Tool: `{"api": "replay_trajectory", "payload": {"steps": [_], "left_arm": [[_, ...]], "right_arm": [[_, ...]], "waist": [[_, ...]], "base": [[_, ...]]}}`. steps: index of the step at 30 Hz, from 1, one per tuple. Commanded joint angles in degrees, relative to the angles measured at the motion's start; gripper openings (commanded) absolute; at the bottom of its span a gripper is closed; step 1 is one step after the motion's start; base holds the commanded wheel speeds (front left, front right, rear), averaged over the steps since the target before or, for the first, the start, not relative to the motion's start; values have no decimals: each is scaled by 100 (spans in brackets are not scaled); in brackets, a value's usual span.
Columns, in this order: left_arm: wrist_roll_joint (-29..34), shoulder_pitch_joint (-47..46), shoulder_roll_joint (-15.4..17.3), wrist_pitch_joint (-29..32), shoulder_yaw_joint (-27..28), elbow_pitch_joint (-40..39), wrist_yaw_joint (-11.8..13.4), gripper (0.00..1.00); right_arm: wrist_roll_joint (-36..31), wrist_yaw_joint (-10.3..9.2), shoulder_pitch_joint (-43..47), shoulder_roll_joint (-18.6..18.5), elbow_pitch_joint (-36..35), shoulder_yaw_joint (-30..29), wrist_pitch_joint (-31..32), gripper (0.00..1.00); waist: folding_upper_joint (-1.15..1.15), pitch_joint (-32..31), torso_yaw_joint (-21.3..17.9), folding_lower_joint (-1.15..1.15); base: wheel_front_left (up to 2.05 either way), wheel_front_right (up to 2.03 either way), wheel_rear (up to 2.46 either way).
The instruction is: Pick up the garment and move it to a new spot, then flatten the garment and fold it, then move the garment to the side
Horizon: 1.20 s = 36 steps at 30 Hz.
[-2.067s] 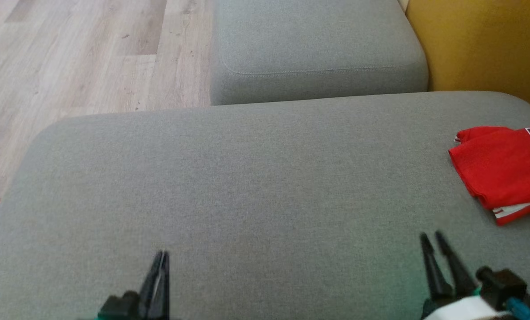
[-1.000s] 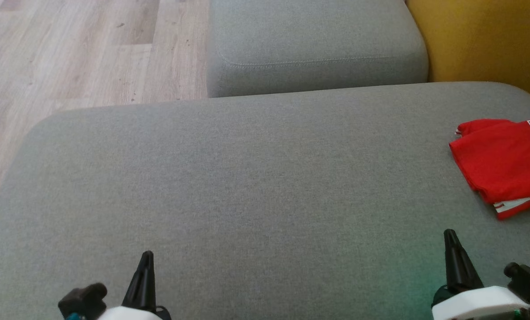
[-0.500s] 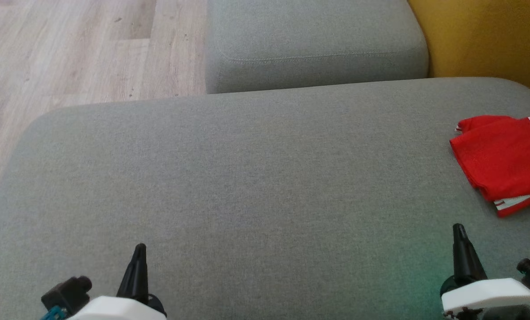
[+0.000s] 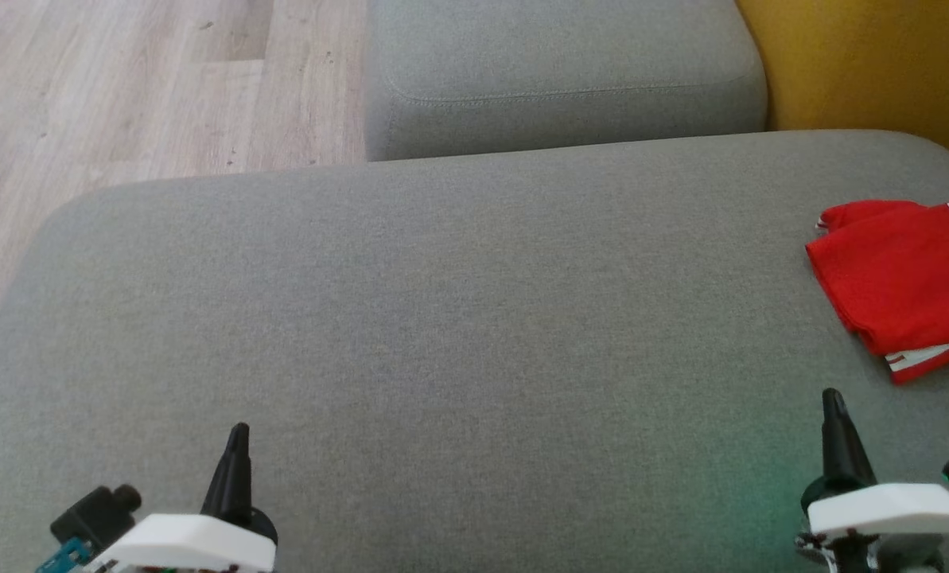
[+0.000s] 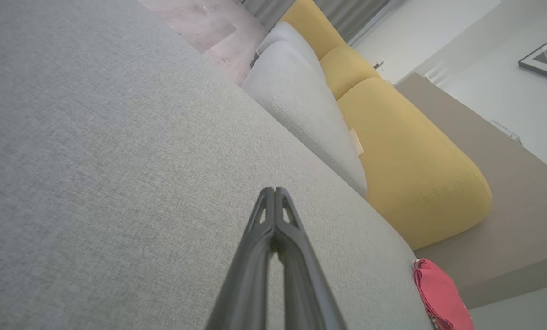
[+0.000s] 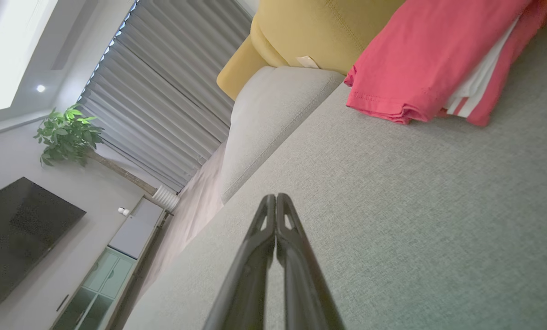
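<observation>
The red garment (image 4: 896, 286) lies folded at the far right edge of the big grey sofa cushion (image 4: 442, 318), roughly midway along that edge, with part of it cut off from the head view. Its folded edges face the middle of the cushion, and a white band with red stripes peeks out from the layers on the near side. There is a dark print on top, perhaps a letter or a number, but too little of it shows to read.

Both arms sit low at the near edge of the cushion, well apart from each other. The left pincer (image 4: 238, 436) is near the near left corner, clenched with its two dark fingers pressed tip to tip and nothing between them. The right pincer (image 4: 832, 402) is near the near right corner, likewise clenched on nothing, with the garment a little beyond it towards the far edge and not touching it.

Past the far edge sit a smaller grey cushion (image 4: 562, 72) and, to its right, a yellow cushion (image 4: 872, 64). A pale wooden floor (image 4: 124, 87) runs beyond the far left corner.
</observation>
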Motion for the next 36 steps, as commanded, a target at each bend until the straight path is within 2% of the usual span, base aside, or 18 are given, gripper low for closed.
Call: {"api": "replay_trajectory", "payload": {"steps": [1, 36], "left_arm": [[-203, -353, 90, 44, 176, -143, -61, 0], [-2653, -915, 91, 620, 702, 182, -412, 0]], "right_arm": [[199, -3, -361, 0, -176, 4, 46, 0], [2437, -4, -753, 132, -158, -335, 630, 0]], "waist": [[0, 10, -2, 0], [0, 203, -49, 0]], "base": [[0, 0, 0], [0, 0, 0]]}}
